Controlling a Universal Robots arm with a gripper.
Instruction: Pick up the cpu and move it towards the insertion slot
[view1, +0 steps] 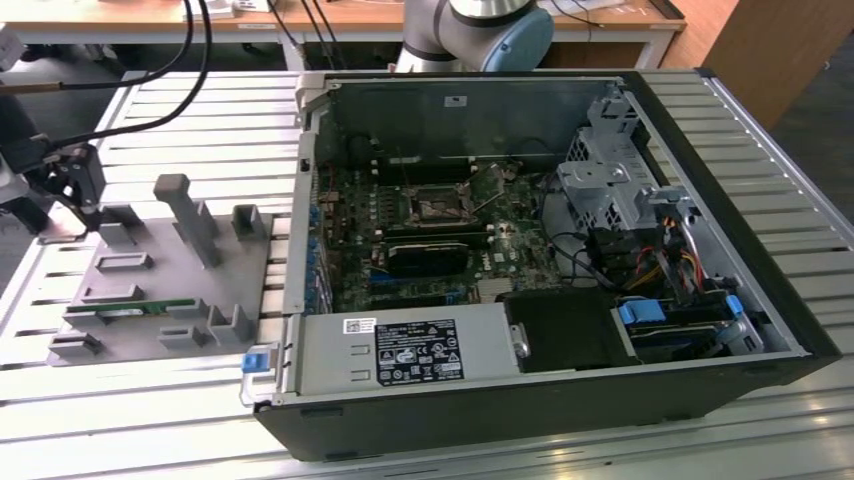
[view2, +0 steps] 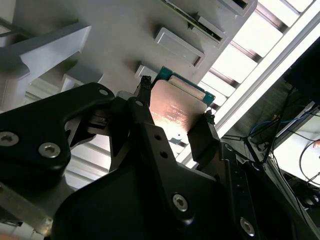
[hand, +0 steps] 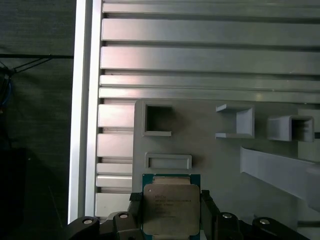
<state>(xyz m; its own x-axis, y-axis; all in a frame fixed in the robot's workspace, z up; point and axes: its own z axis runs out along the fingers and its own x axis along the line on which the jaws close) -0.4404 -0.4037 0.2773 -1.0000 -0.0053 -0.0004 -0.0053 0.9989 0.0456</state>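
The gripper (hand: 170, 214) is closed on the cpu (hand: 171, 207): in both wrist views its two black fingers (view2: 143, 97) press against opposite edges of the chip, which sits squarely between them with its flat top facing the cameras. In the second wrist view the cpu (view2: 176, 107) appears tilted relative to the grey tray (view2: 115, 30) behind it. Whether it touches the tray cannot be told.

The chip is a small flat square with a silvery-grey metal lid that takes a warm, pinkish sheen from the light. A thin green board rim shows around the lid on the side away from the fingers. Faint print covers the lid.

In the first wrist view the cpu lies over the grey tray's (hand: 210, 160) edge zone, just beside a low rectangular frame and near a square recess, with the slatted metal table (hand: 200, 60) beyond.

In the exterior view the gripper (view1: 74, 205) hangs at the tray's (view1: 147, 290) corner on the exterior view's left, where a green memory stick (view1: 131, 308) also lies. The insertion slot (view1: 438, 207) sits well apart, on the motherboard inside the open computer case (view1: 534, 400)
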